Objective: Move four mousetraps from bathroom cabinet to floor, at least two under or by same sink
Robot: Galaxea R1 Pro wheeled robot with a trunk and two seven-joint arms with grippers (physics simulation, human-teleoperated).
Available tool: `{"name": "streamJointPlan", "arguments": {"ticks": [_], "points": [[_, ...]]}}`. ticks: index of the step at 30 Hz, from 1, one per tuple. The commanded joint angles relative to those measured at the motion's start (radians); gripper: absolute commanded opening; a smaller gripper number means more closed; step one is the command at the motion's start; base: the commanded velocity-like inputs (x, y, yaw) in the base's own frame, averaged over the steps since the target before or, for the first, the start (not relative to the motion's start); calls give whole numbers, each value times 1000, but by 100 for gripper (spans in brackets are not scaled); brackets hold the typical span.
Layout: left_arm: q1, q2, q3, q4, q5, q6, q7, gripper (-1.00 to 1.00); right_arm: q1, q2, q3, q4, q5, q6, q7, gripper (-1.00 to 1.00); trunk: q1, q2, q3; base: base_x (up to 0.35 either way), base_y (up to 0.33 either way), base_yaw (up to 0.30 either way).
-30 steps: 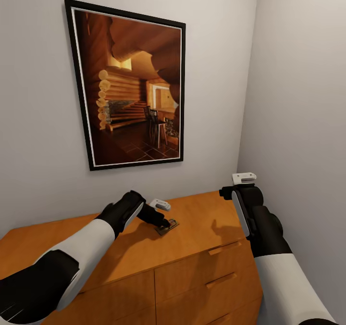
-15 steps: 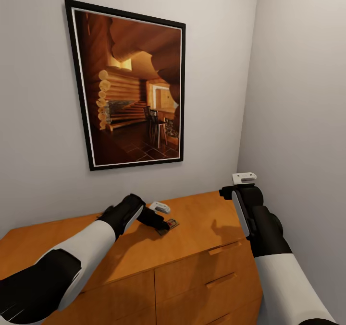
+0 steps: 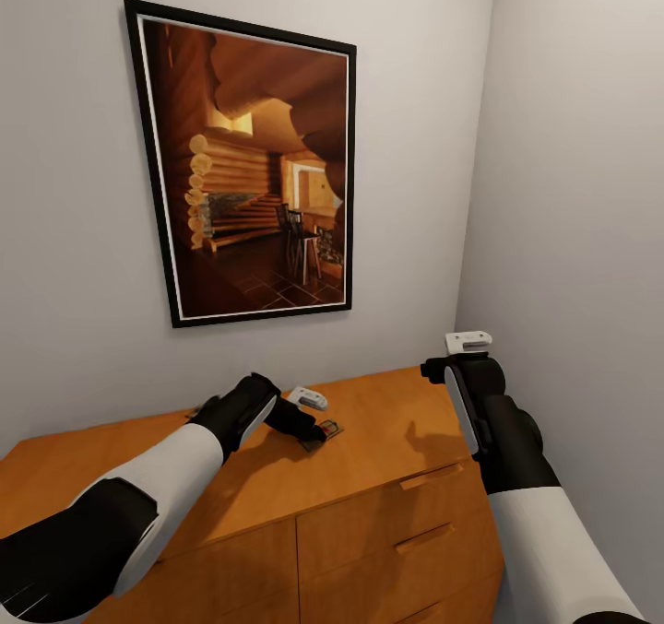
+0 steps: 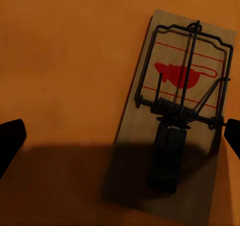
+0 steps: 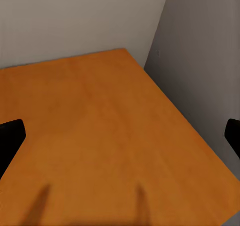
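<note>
**Mousetrap on cabinet top: handling assessment**

One mousetrap (image 4: 180, 116) lies flat on the smooth top of the orange-brown cabinet (image 3: 387, 421), near the middle of that top, in front of the wall bearing the framed picture (image 3: 249, 172). The left gripper (image 3: 318, 433) is poised directly over it. In the left wrist view both fingertips stand wide apart at the frame's edges, with nothing between them; the trap sits off-centre, closer to one fingertip (image 4: 232, 136) than to the other. The right gripper (image 3: 433, 369) hangs above the bare end of the cabinet top by the corner wall, likewise spread and empty.

Judged from appearance, the trap is a thin, stiff wooden board carrying a wire bail, spring and dark pedal; it should be light and rigid. Its low profile leaves little edge to pinch, and the smooth top may let it slide. The recommended hold is across the two long edges of the board, clear of the wire. A centring correction seems necessary before closing.
</note>
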Motion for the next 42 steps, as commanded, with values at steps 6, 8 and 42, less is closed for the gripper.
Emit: {"name": "streamJointPlan", "arguments": {"ticks": [6,8,42], "points": [[0,0,-6,53,10,5,1,100,-1,0,1,-1,8,6,4,100,0,0,-2,0,0,0],[0,0,-6,53,10,5,4,100,-1,0,1,-1,8,6,4,100,0,0,-2,0,0,0],[0,-7,-12,-73,12,35,110,-100,-1,0,0,-2,8,6,4,100,0,0,-2,0,0,0]]}}
